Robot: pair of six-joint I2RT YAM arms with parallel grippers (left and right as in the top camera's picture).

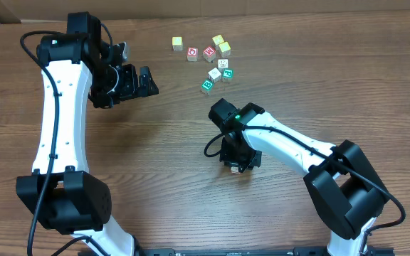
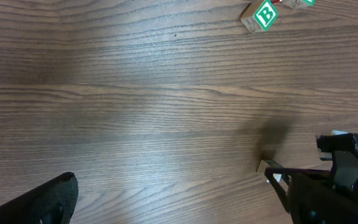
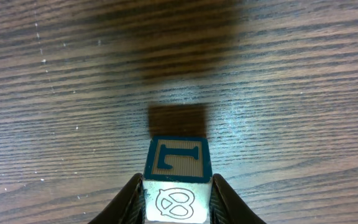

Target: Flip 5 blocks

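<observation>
While the right gripper [image 3: 178, 190] clamps one block [image 3: 178, 160], nine cubes [image 1: 209, 52] cluster beyond it, left gripper [image 1: 148, 80] agape, open table [image 1: 333, 71] surrounding it.

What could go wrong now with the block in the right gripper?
The right gripper catches only the near part of the block, so it may twist or slip out when turned. If it drops, it could land on the same face, unflipped, or roll across the table.
</observation>
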